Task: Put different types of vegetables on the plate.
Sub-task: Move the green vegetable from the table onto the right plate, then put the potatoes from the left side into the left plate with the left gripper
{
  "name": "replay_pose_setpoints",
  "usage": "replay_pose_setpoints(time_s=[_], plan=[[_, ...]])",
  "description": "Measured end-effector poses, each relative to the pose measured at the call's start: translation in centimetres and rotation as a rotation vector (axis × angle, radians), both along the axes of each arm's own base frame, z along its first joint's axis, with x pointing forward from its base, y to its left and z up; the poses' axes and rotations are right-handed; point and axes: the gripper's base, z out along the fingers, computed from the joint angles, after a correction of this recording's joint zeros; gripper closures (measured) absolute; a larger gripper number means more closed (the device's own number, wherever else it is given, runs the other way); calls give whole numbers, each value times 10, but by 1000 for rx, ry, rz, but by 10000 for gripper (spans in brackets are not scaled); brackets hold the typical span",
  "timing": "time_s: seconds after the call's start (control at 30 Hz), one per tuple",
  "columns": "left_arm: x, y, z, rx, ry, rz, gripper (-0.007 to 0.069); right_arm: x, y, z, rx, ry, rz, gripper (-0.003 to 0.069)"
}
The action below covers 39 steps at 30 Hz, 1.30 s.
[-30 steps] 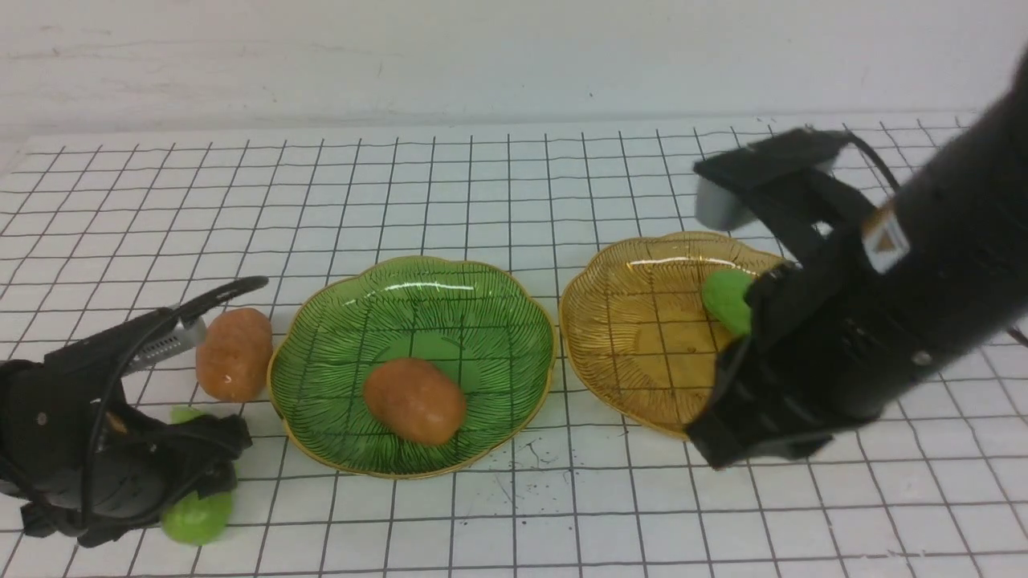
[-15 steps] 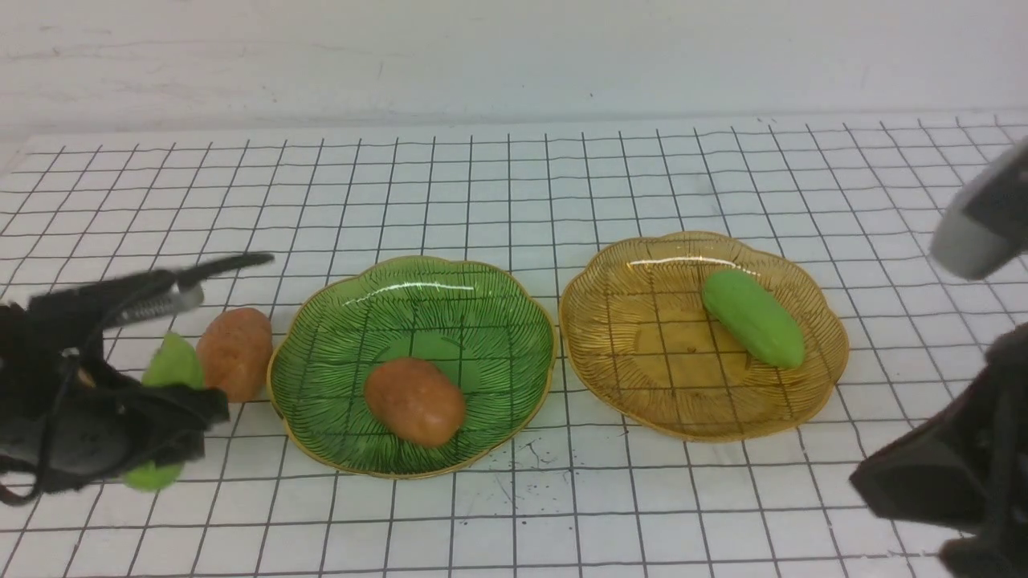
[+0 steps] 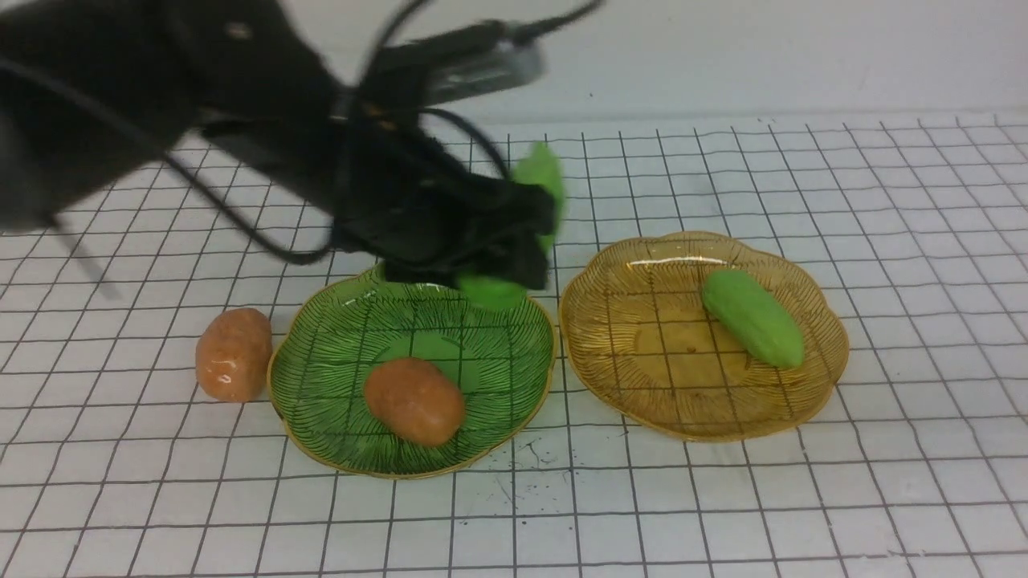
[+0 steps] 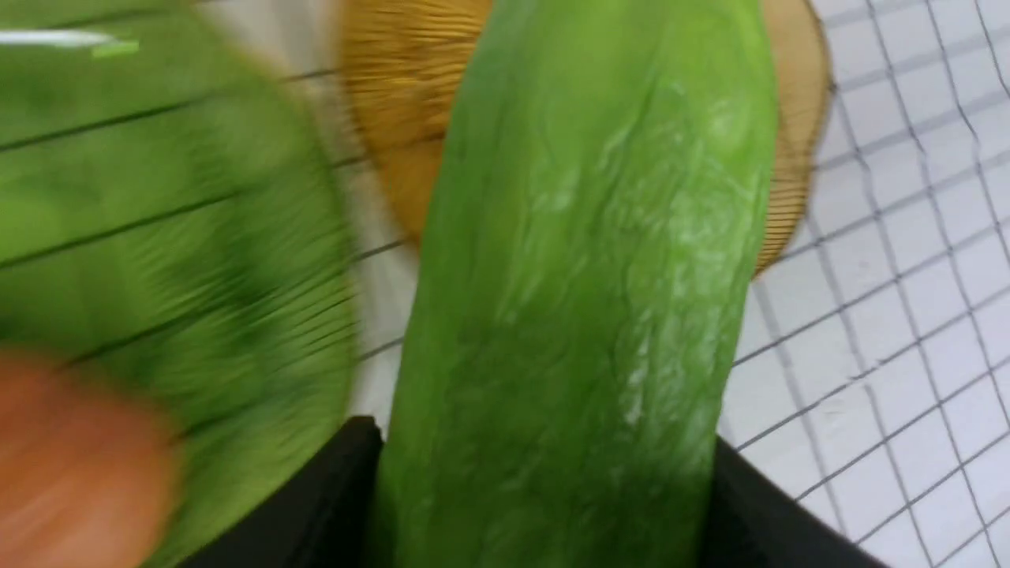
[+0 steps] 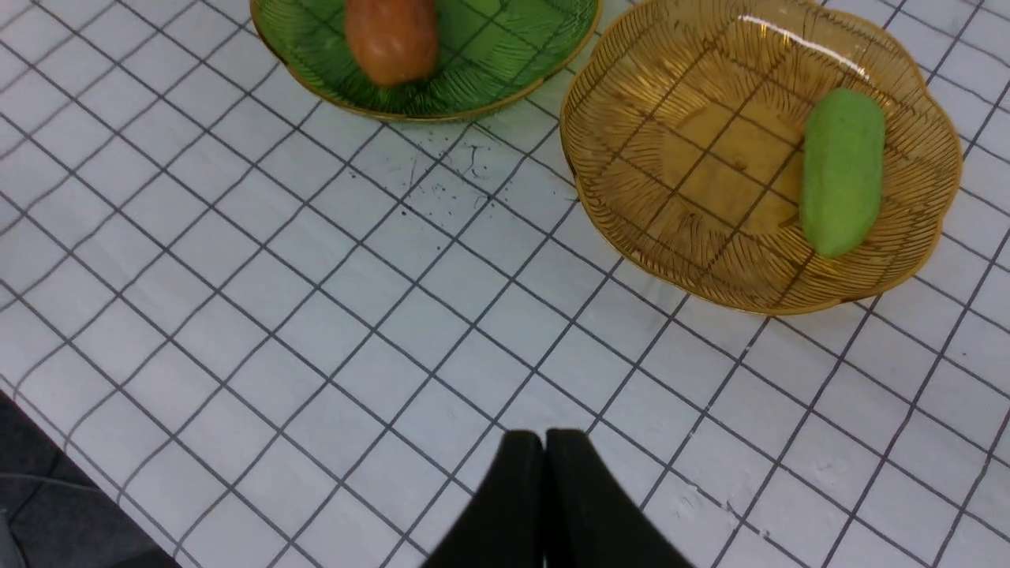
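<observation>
My left gripper (image 3: 514, 241) is shut on a light-green cucumber (image 3: 540, 181), held in the air over the far rim of the green plate (image 3: 337, 321). The cucumber fills the left wrist view (image 4: 584, 300). An orange-brown potato (image 3: 414, 400) lies in the green plate. A second potato (image 3: 234, 353) lies on the table left of that plate. The other cucumber (image 3: 752, 317) lies in the amber plate (image 3: 642, 337), also in the right wrist view (image 5: 841, 170). My right gripper (image 5: 544, 457) is shut and empty above the table, out of the front view.
The table is a white sheet with a black grid. A white wall stands behind it. The table's near edge and dark floor (image 5: 47, 513) show in the right wrist view.
My left gripper lifted the cucumber off the table at the left and carried it up and right to above the green plate. My right arm left the amber plate and withdrew out of the front view.
</observation>
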Motion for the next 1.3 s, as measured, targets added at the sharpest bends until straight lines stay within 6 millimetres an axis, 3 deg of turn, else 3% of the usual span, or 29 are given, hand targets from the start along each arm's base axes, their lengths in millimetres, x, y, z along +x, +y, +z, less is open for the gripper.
replay_pose_setpoints(time_s=[0.03,0.1,0.23,0.4,0.53,0.63,0.7,0.73,0.83,0.93,1.03,1.1,1.3], plan=[[1,0,3,-6,-11,1,233,0,0,0,0,0,0,673],[22,-47,-26,2,22,-62,232,-2,-2,-6,-4,12,-4,673],[54,-80,-57,22,83,-88,162,-1,-1,-18,-26,45,-5,673],[78,-96,-76,51,129,-115,-2,2,0,-31,-68,72,-9,673],[84,-97,-63,36,104,-125,-32,4,-3,-36,-107,67,-23,673],[93,-85,-35,38,23,-104,1,5,-4,-36,-122,55,-32,673],[107,-62,1,43,-97,-8,86,5,-4,-37,-126,56,-32,673],[110,-55,9,42,-115,17,104,5,-4,-38,-127,58,-32,673],[121,-2,62,54,-241,167,310,5,-4,-40,-133,64,-32,673],[126,41,88,36,-292,244,510,5,-4,-43,-138,70,-32,673],[126,66,93,-16,-255,221,613,6,-4,-49,-155,84,-33,673],[119,78,88,-2,-206,180,628,7,-5,-53,-176,86,-39,673],[88,118,41,222,-9,217,632,8,-5,-55,-181,89,-39,673]])
